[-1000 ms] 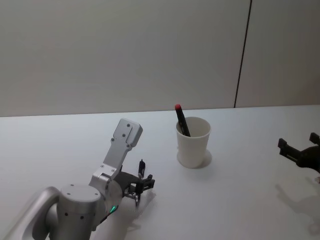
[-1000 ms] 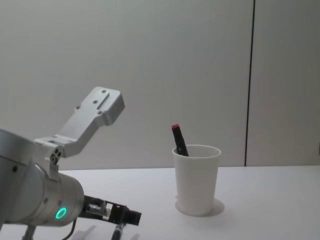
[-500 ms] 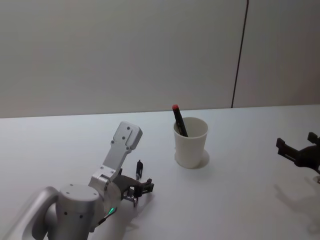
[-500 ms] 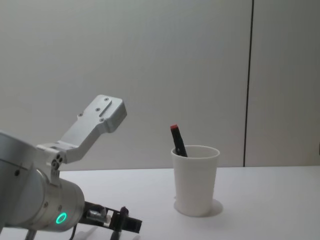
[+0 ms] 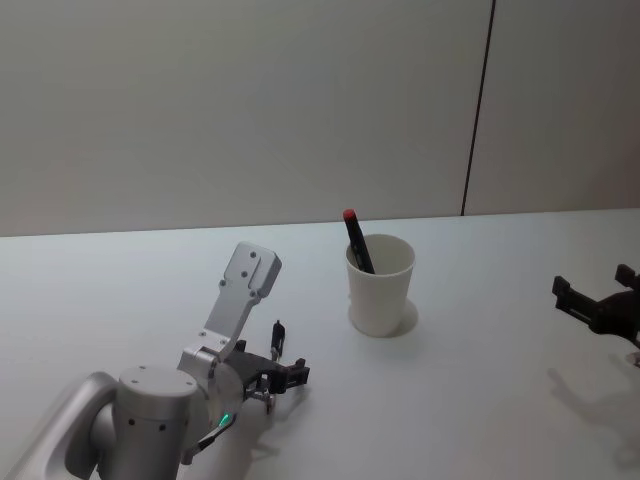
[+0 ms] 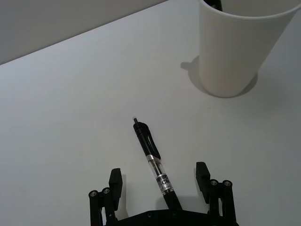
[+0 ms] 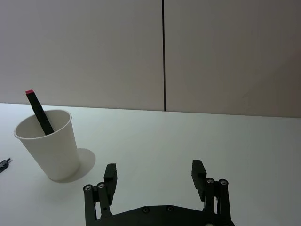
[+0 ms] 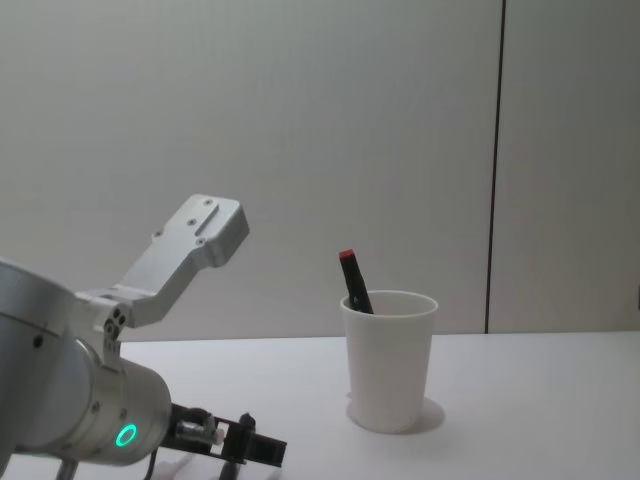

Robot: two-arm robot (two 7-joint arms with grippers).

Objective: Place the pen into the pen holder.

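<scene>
The left pincer (image 6: 159,170) is hanging spread around the pen (image 6: 146,141) lying near the pen holder (image 5: 380,292); nothing is grabbed yet. The right pincer (image 7: 154,172) is sitting spread on the holder's other side.

No readable wording anywhere, only a faint printed band on the clear barrel of the black click pen (image 6: 154,164) lying on the white worktop (image 6: 70,117), its characters too small to make out.

Soft, even light spreads over the pale worktop (image 5: 480,420). The cup (image 5: 381,290) throws a faint, soft-edged shadow to its right.
</scene>
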